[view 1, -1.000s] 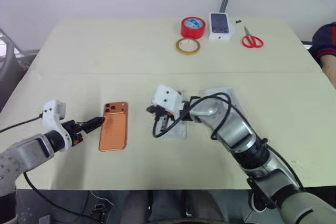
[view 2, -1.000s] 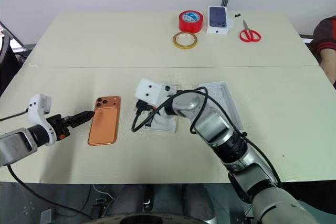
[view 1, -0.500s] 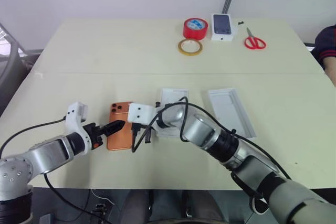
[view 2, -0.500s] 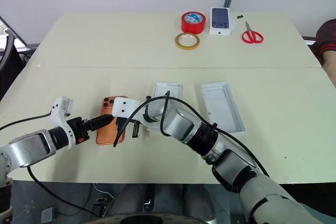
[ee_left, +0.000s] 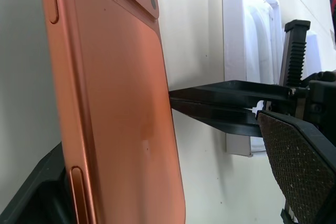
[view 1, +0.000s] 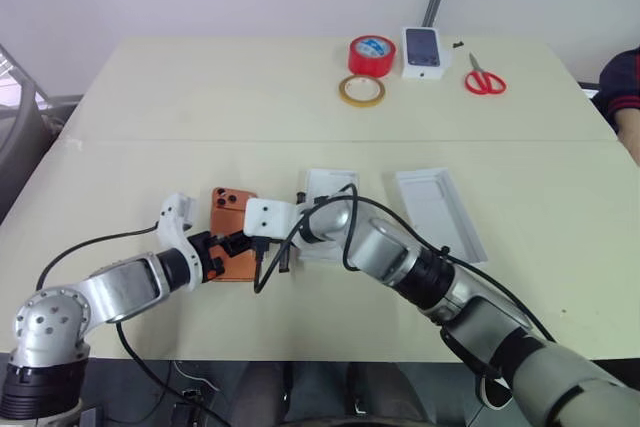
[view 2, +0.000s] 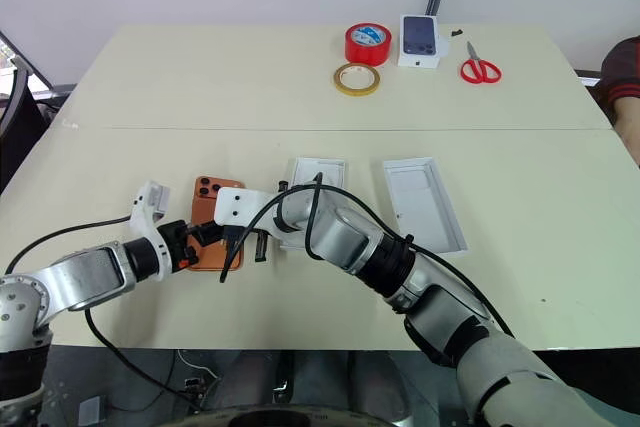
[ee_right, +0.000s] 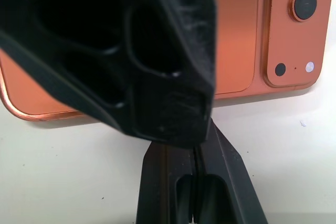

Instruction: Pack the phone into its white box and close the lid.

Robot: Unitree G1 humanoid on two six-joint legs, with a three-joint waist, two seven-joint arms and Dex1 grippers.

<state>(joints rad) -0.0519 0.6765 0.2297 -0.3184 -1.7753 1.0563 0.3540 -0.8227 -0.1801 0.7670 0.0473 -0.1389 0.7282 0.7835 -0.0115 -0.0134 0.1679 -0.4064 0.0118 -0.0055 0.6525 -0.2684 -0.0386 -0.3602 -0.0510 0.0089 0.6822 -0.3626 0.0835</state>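
The copper-orange phone [view 1: 233, 215] lies back up on the table, lenses at its far corner. My left gripper [view 1: 230, 245] is open, its fingers at the phone's left long edge. My right gripper [ee_right: 198, 145] is shut, and its tips touch the phone's right long edge [ee_left: 173, 129]. Two shallow white box halves lie to the right of the phone. One [view 1: 326, 187] is partly under my right arm. The other [view 1: 440, 212] has a rectangular recess in its floor. I cannot tell which of them is the white box and which the lid.
At the table's far side stand a red tape roll [view 1: 372, 54], a yellowish tape ring [view 1: 359, 90], a small white box with a phone picture [view 1: 422, 50] and red scissors [view 1: 484, 77]. A person's sleeve [view 1: 626, 87] shows at the right edge.
My left gripper moved right from beside the phone until its open fingers reached its left long edge. My right gripper swung left from the white tray to the phone's edge, then stayed.
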